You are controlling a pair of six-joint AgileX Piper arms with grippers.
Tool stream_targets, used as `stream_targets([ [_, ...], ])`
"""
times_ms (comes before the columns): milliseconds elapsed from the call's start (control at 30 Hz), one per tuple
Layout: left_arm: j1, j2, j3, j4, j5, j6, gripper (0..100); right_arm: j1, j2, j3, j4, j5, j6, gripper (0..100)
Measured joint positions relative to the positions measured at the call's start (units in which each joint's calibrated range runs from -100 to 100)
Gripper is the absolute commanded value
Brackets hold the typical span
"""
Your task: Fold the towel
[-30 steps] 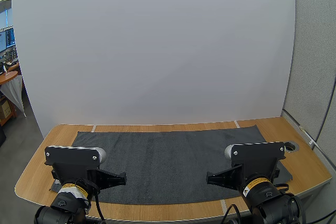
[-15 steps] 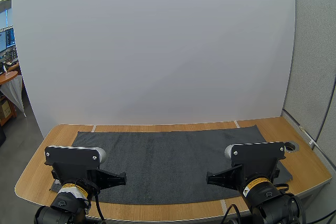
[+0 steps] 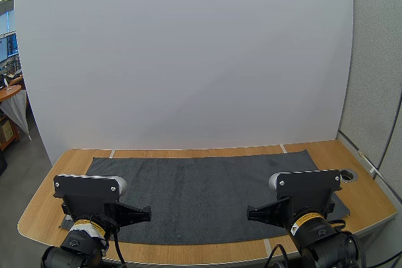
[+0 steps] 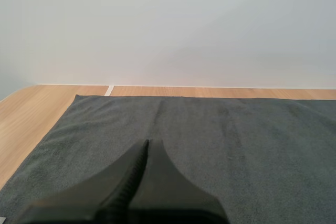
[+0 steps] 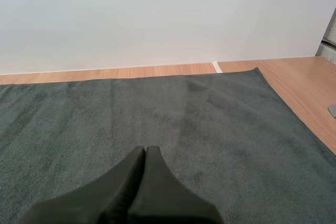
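Lying flat and unfolded, the dark grey towel [image 3: 201, 186] covers most of the wooden table [image 3: 367, 204]. Its long edges run left to right, and its far edge is close to the white panel [image 3: 188, 61] at the table's back. Bare wood shows beyond each short end.

The left arm [image 3: 88, 194] and the right arm [image 3: 306, 191] sit folded low at the table's near edge, one over each end of the towel's near half. The left pincer [image 4: 147, 142] points forward over the cloth toward the panel, with its fingers [image 4: 160, 169] pressed together into one dark wedge that holds nothing. The right pincer [image 5: 145, 149] is posed the same way, its fingers [image 5: 157, 174] also pressed together and empty. Neither tip touches the cloth.
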State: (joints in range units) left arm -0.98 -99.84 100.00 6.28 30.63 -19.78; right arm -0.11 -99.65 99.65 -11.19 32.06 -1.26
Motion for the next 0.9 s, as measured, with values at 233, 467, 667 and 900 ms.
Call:
stream_targets([
  [233,0.00,0.00,0.00,0.00,0.00,0.00,0,0.00,0.00,0.00,-2.42,-3.13,0.00,0],
  [467,0.00,0.00,0.00,0.00,0.00,0.00,0,-1.11,7.61,-2.35,-8.31,-4.20,0.00,0],
  [667,0.00,0.00,0.00,0.00,0.00,0.00,0,-3.56,17.15,-11.11,-13.01,-4.14,0.00,0],
  [900,0.00,0.00,0.00,0.00,0.00,0.00,0,-4.07,21.77,-19.37,-14.74,-3.31,0.00,0],
])
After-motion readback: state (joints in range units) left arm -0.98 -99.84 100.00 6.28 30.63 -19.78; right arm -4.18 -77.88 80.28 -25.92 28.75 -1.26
